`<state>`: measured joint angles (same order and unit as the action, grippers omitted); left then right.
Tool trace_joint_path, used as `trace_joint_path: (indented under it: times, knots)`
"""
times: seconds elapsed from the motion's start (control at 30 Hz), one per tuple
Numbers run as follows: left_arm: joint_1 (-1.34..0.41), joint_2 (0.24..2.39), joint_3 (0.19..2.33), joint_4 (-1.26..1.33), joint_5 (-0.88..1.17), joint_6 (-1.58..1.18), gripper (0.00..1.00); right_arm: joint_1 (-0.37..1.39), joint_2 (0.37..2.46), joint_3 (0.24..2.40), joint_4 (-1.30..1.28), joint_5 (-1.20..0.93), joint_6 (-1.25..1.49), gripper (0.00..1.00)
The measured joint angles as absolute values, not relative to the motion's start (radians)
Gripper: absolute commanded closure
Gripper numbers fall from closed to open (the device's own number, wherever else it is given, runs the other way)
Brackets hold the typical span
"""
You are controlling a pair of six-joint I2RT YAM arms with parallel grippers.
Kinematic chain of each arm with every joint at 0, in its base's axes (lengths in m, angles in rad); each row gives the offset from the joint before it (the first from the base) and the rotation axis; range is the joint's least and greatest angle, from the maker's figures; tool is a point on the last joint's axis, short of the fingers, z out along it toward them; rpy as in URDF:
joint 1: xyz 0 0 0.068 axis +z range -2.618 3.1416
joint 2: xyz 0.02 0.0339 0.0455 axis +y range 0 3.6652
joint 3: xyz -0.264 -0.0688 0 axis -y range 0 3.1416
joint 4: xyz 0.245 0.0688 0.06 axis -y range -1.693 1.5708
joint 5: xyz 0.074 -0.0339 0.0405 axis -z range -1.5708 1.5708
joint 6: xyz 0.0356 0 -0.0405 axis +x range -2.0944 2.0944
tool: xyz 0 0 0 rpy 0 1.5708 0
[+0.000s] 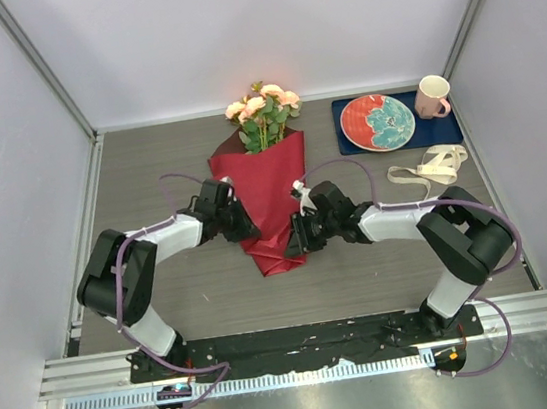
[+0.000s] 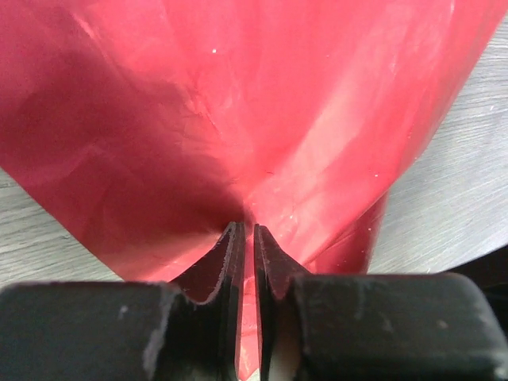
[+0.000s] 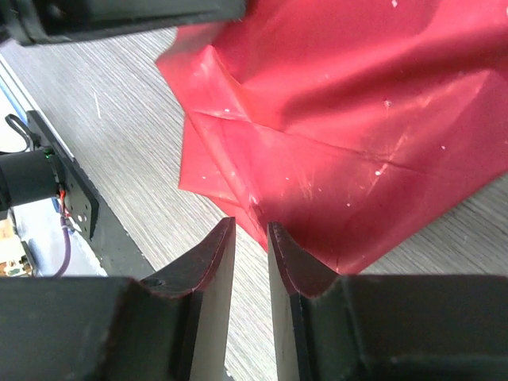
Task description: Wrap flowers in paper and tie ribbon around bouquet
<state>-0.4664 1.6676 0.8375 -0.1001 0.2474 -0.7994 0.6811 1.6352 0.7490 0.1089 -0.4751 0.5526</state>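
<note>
on the left, the left gripper (image 2: 246, 228) has its jaws drawn almost together just over the paper (image 1: 270, 190), with red sheet showing in the thin slit between them, so we judge it is not pinching the left edge of the wrap. the bouquet (image 1: 265, 180) lies in the middle of the table (image 1: 149, 180), the flowers (image 1: 262, 105) at the far end and the cone's point toward us, its lower folds looking loose and creased. just right of it, the right gripper (image 3: 252, 224) stands narrowly parted with bare table showing in the gap and a paper corner right at its mouth, so we judge it holds nothing. the risks we see come from an uneven hold: if the left arm grips and pulls while the right side is free, the thin sheet could tear at the pinch or the whole bouquet could slide and unroll; if the right jaws close short of the corner, they catch nothing and the fold springs open. the ribbon (image 1: 435, 165) lies well apart on the right, looped and floppy, not yet around anything; reaching for it means leaving the wrap, which may open. beyond it sit a plate (image 1: 377, 122) on a blue mat (image 1: 342, 115) and a mug (image 1: 432, 96), which a wide sweep might knock.
</note>
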Motion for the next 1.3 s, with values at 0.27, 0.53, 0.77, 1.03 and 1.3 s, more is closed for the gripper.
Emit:
trace_joint_path:
  times: [0.27, 0.53, 0.77, 1.03, 1.3]
  knots:
    - [-0.482, 1.632, 0.847, -0.063, 0.308, -0.811, 0.69, 0.681, 1.624, 0.67, 0.148, -0.449, 0.561, 0.72]
    - [-0.493, 1.669, 0.86, 0.018, 0.345, -0.833, 0.81, 0.681, 1.575, 0.665, 0.158, -0.448, 0.581, 0.7]
    - [-0.493, 1.739, 0.864, 0.03, 0.35, -0.806, 0.59, 0.68, 1.628, 0.709, 0.217, -0.459, 0.592, 0.7]
    - [-0.507, 1.613, 0.879, -0.019, 0.351, -0.782, 0.63, 0.674, 1.673, 0.668, 0.264, -0.459, 0.613, 0.71]
    - [-0.601, 1.586, 0.821, 0.072, 0.361, -0.845, 0.88, 0.654, 1.673, 0.665, 0.282, -0.482, 0.64, 0.71]
